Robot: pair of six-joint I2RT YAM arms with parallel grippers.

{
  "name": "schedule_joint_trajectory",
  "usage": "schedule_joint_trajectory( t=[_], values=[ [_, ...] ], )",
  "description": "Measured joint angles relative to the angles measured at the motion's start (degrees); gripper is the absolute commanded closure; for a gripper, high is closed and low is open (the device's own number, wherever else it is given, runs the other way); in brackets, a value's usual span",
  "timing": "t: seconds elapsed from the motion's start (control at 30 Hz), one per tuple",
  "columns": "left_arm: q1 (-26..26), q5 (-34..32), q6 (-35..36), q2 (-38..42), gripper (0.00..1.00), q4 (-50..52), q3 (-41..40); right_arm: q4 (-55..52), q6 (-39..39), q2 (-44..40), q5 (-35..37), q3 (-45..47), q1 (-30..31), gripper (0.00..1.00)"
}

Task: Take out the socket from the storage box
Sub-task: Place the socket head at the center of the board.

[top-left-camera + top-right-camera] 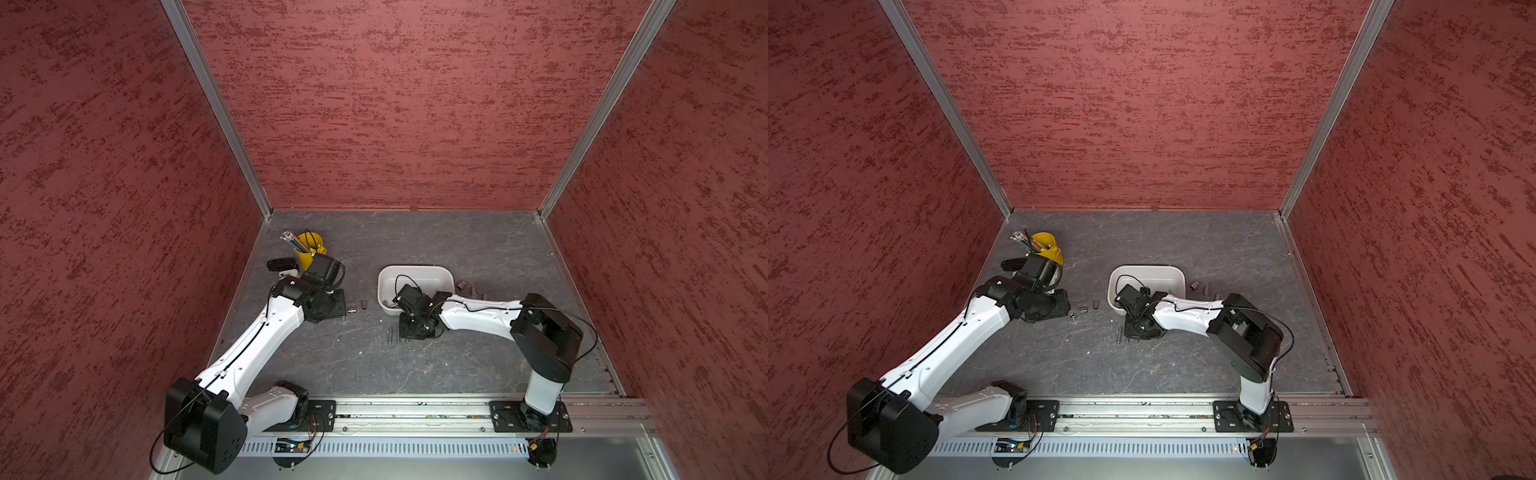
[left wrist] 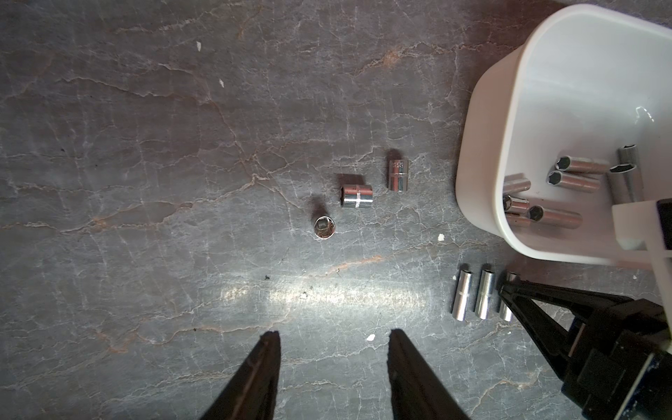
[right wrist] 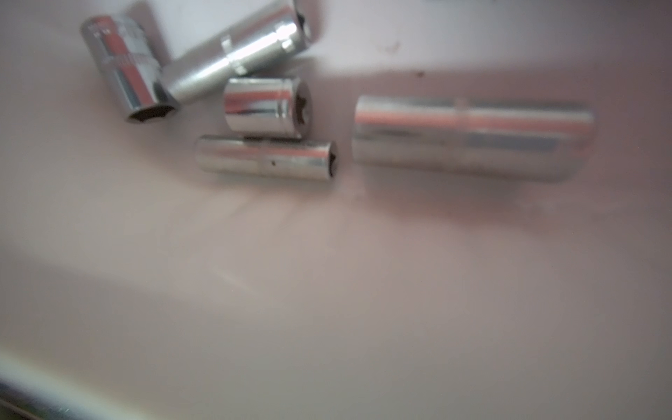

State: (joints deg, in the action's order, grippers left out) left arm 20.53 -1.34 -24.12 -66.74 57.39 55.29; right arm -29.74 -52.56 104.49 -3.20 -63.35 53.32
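White storage box (image 1: 419, 275) a little right of frame centre in both top views, flat on the grey veined desk (image 1: 457, 245), corners rounded, top open. Inside it, a loose cluster of chrome sockets (image 2: 576, 180) lying on their sides on the floor. Five of them close up and blurred in the right wrist view, the longest one (image 3: 472, 136) set apart, the others touching or nearly so. Right arm (image 1: 478, 318) bent across the near rim of the box, wrist over the tub, right gripper (image 2: 506, 291) down at the desk just outside the near wall. Jaws closed almost to a point, tips at the end of the third long socket (image 2: 505, 312) in a neat row; whether pinching it or only touching, cannot tell. Beside that one, two more long sockets (image 2: 485, 299), parallel, just apart, all flat on the desk. Farther toward the left arm (image 1: 257, 336), three short sockets (image 2: 357, 196) loose on the desk: one upright on its end, two on their sides. Left gripper (image 2: 334, 331) above bare desk, jaws part open, nothing between them, near the short sockets but apart from them. Right of the box in a top view, a few more small sockets (image 1: 467, 287) on the desk just beside its wall. Toward the upper left of the desk — a yellow pencil cup (image 1: 306, 254) holding pencils (image 1: 293, 239), the left arm's wrist just in front of it.
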Motion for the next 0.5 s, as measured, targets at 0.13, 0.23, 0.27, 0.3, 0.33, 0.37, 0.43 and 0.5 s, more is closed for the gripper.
schedule_joint_trajectory(
  t=[0.13, 0.23, 0.27, 0.3, 0.33, 0.37, 0.43, 0.5],
  values=[
    [0.0, 0.0, 0.0, 0.0, 0.49, 0.0, 0.0, 0.5, -0.1, 0.0, 0.0, 0.0, 0.0, 0.76],
    [0.0, 0.0, 0.0, 0.0, 0.49, 0.0, 0.0, 0.7, -0.2, 0.0, 0.0, 0.1, 0.0, 0.75],
    [0.0, 0.0, 0.0, 0.0, 0.49, 0.0, 0.0, 0.8, -0.2, 0.0, 0.0, 0.1, 0.0, 0.75],
    [0.0, 0.0, 0.0, 0.0, 0.49, 0.0, 0.0, 0.8, -0.2, 0.0, 0.0, 0.1, 0.0, 0.75],
    [0.0, 0.0, 0.0, 0.0, 0.49, 0.0, 0.0, 0.8, -0.2, 0.0, 0.0, 0.1, 0.0, 0.75],
    [0.0, 0.0, 0.0, 0.0, 0.49, 0.0, 0.0, 0.8, -0.2, 0.0, 0.0, 0.1, 0.0, 0.75],
    [0.0, 0.0, 0.0, 0.0, 0.49, 0.0, 0.0, 0.8, -0.1, 0.0, 0.0, 0.1, 0.0, 0.74],
    [0.0, 0.0, 0.0, 0.0, 0.49, 0.0, 0.0, 0.8, -0.1, 0.0, 0.0, 0.1, 0.0, 0.72]
  ],
)
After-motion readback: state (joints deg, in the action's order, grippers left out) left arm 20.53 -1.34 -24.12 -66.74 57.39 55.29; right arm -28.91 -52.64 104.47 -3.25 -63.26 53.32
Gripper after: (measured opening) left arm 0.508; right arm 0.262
